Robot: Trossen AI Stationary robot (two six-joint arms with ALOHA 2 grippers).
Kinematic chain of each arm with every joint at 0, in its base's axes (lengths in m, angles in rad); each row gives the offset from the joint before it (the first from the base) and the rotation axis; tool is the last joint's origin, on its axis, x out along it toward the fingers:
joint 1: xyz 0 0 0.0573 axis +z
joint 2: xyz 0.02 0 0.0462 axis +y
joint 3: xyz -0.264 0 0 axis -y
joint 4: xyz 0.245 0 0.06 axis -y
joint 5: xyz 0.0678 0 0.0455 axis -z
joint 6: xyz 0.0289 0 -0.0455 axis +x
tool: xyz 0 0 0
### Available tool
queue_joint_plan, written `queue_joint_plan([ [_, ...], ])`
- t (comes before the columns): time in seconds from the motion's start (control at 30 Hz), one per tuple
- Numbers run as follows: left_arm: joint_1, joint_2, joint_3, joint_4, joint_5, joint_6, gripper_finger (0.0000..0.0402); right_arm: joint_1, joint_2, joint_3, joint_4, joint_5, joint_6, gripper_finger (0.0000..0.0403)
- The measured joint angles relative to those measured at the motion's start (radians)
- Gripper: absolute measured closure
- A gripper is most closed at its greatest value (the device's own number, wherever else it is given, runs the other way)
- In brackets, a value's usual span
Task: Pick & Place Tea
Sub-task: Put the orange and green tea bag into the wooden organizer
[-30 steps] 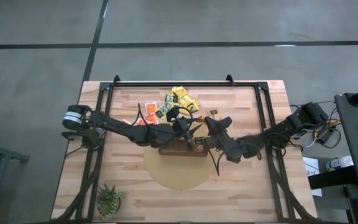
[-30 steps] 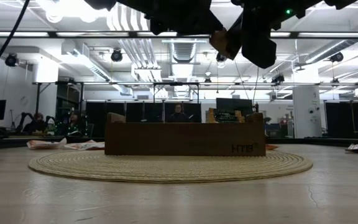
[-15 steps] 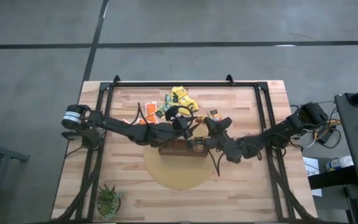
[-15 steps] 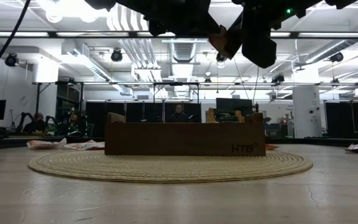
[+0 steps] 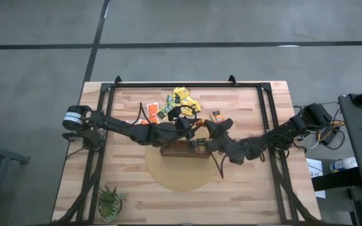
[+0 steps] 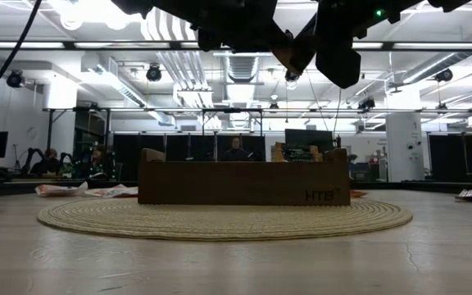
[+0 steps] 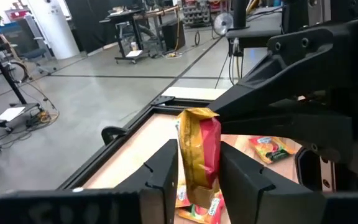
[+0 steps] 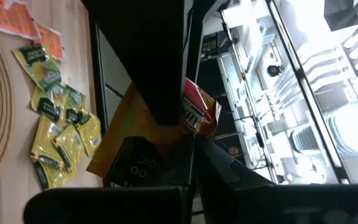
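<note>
A red-and-gold tea sachet [image 7: 199,140] hangs in the air above the long brown box [image 5: 184,149], which stands on the round woven mat [image 5: 180,171]. My left gripper [image 7: 199,163] and my right gripper [image 8: 188,142] meet at it from opposite sides, both shut on it. In the low view the sachet [image 6: 289,53] shows between the two dark hands, well above the box [image 6: 244,184]. Several yellow and green sachets [image 5: 182,102] and orange ones [image 5: 148,116] lie flat on the table behind the box. My left gripper pinches the sachet's lower part [image 7: 197,177] between its two fingers, one on each flat side. The fingers come level from the table's left. The sachet stands upright, its top above the fingertips, clear of the box. My right gripper holds the same sachet by its crumpled red-and-white end [image 8: 197,115], coming level from the table's right. Its own fingers and the left hand's dark finger [image 8: 163,68] cover the place of contact. The gold part [image 8: 126,140] sticks out sideways.
A single sachet [image 5: 217,115] lies behind the right hand. A small potted plant [image 5: 110,202] stands at the near left corner. A black frame [image 5: 187,83] runs along the table's far and side edges. People sit in the room beyond the table.
</note>
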Motion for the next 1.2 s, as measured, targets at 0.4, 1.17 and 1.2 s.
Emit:
queue_joint_plan([
  [0.4, 0.000, -0.001, 0.000, -0.006, 0.023, 0.032, 0.0387, 0.000, 0.000, 0.000, 0.013, 0.001, 0.119, 0.0394],
  [1.17, 0.000, -0.023, 0.000, -0.057, -0.070, 0.141, 0.0387, 0.062, -0.072, 0.033, 0.017, 0.071, 0.255, 0.0190],
  [1.2, 0.000, -0.035, -0.003, -0.077, -0.080, 0.140, 0.0388, 0.069, -0.088, 0.027, 0.016, 0.071, 0.263, 0.0185],
])
